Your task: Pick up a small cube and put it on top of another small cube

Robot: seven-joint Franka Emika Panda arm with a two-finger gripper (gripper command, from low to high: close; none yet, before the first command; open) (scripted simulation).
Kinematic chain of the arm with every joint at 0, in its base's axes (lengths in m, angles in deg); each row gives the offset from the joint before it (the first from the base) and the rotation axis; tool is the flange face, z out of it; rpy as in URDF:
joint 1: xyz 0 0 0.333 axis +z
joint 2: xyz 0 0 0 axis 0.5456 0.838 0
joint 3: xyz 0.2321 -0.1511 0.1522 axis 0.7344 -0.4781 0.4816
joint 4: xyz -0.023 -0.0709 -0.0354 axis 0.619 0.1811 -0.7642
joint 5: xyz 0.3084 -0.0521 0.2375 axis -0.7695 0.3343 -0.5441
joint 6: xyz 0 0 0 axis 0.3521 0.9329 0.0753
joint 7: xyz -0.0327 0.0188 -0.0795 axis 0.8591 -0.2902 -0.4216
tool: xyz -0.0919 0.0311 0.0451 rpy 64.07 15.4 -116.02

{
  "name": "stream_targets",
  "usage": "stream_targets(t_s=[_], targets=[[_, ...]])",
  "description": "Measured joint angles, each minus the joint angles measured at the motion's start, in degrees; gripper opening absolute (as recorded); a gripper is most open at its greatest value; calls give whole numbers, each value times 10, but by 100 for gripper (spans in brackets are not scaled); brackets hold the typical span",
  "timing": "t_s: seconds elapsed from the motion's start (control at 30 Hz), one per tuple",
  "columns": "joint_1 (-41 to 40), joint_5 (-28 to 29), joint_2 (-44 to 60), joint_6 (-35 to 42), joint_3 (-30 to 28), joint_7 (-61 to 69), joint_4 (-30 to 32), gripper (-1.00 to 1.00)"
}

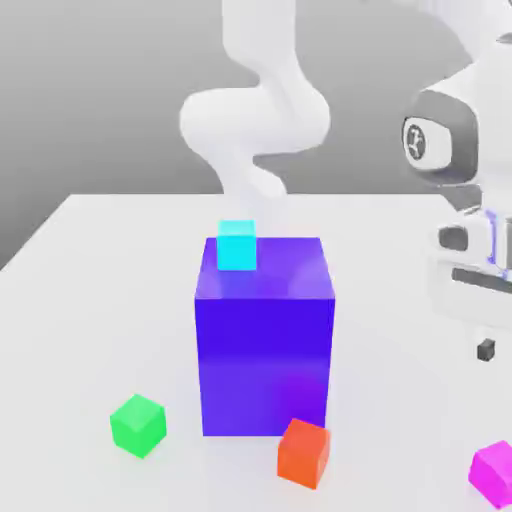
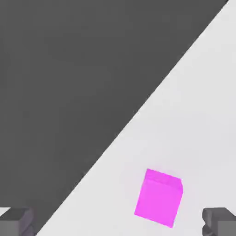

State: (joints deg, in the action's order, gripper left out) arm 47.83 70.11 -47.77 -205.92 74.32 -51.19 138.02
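Gripper [image 2: 119,222], jaws spread wide and empty: in the hand view I see one dark fingertip [image 2: 17,221] at each lower corner, with the magenta cube [image 2: 159,197] on the table between them but nearer one finger than the other. The cube rests flat on the white table [image 1: 90,300], close to the table's edge, past which the dark floor begins. In the exterior view the same cube [image 1: 494,473] sits at the lower corner on the exterior view's right, with the hand above it and clear of it; one fingertip [image 1: 486,349] hangs well above the cube's top face.

Other objects on the table: a large blue-violet block [image 1: 265,340] at centre, a cyan cube [image 1: 237,245] at the block's top rear edge (whether it rests on the block or stands behind it I cannot tell), a green cube [image 1: 138,424] toward the exterior view's left, and an orange-red cube [image 1: 304,451] just beside the block's front corner.

Step in hand, as I judge it: the approach to the pick, before any contact. The next move calls for me to centre the fingers on the magenta cube, square them to its side faces, lower until they straddle it, then close. The nearby table edge leaves little room for nudging the cube sideways.
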Motion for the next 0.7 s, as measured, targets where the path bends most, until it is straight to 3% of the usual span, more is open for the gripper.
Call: stream_targets(t_s=[0.13, 0.27, 0.3, 0.53, 0.7], targets=[[71, 55, 73, -21, -42, -151, -4, 0], [104, 82, 154, -76, -71, -198, -19, 0], [107, 85, 172, -90, -75, -202, -23, -100], [108, 87, 175, -93, -76, -204, -24, -100], [89, 71, 84, -24, -57, -171, -5, -100]])
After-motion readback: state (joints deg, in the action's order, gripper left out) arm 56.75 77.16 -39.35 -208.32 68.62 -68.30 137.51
